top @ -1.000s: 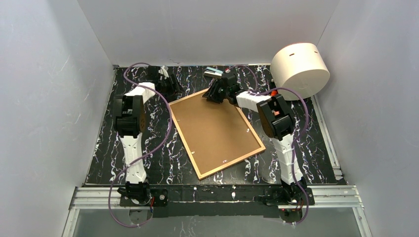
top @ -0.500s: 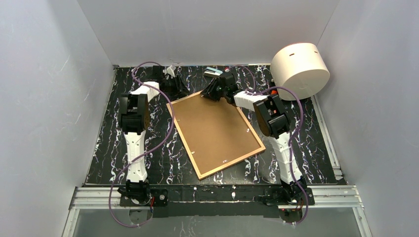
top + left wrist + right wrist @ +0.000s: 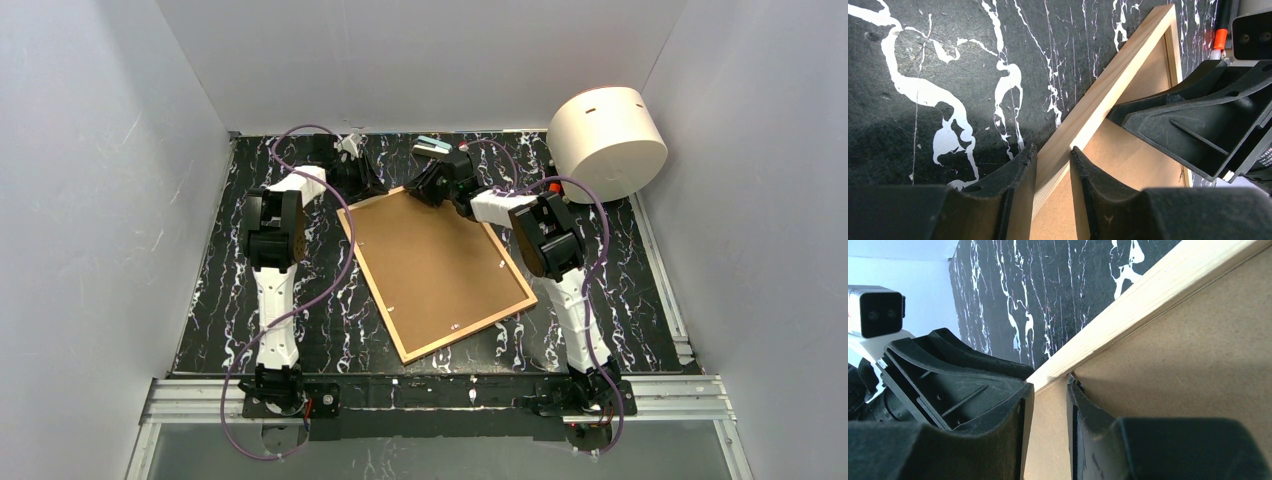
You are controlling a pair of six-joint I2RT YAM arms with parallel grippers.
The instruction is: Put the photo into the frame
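On the black, white-veined marble tabletop point(image 3: 215, 300), the rectangular light-wood picture frame point(image 3: 1088, 112) lies back up, its plain brown backing board point(image 3: 435, 265) showing. Near the middle of the frame's far edge, the left gripper point(image 3: 1053, 150) is narrowly parted, both fingers pressed against the wooden edging. Just beside it on the far edge, the right gripper point(image 3: 1048, 387) has its fingertips at a small metal tab on the inner side of the same edging.
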